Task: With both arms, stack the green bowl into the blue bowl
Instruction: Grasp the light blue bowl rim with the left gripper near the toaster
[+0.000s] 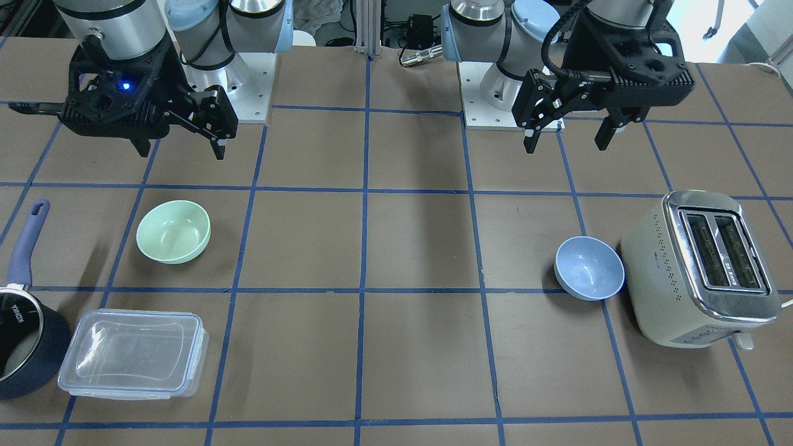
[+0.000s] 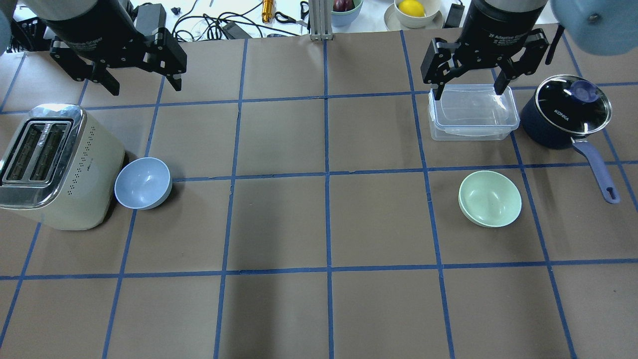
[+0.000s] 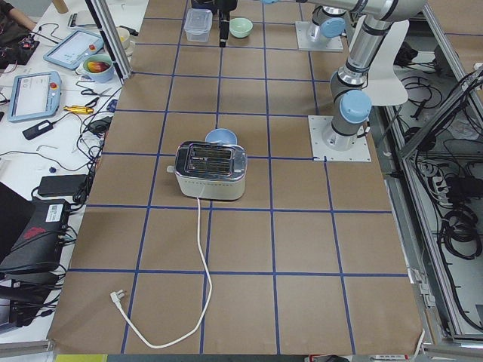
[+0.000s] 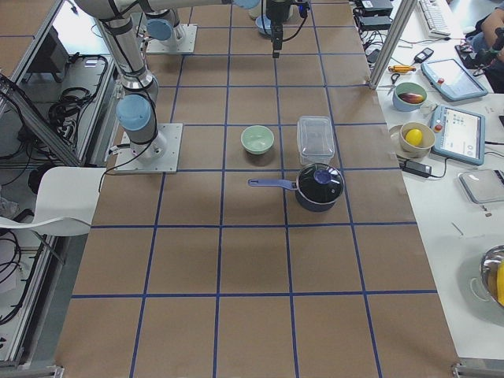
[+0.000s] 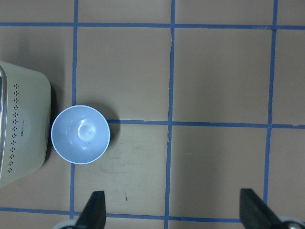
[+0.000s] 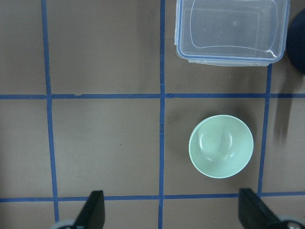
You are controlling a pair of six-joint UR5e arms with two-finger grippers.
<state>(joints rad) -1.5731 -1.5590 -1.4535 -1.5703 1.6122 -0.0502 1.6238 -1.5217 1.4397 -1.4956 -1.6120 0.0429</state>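
Observation:
The green bowl sits upright and empty on the table's right side; it also shows in the front view and the right wrist view. The blue bowl sits upright and empty on the left side, close beside a toaster; it also shows in the front view and the left wrist view. My left gripper hangs open and empty high above the table, away from the blue bowl. My right gripper hangs open and empty high above the table near the clear container.
A cream toaster stands by the blue bowl. A clear lidded plastic container and a dark navy saucepan with a glass lid lie beyond the green bowl. The brown table has blue tape grid lines.

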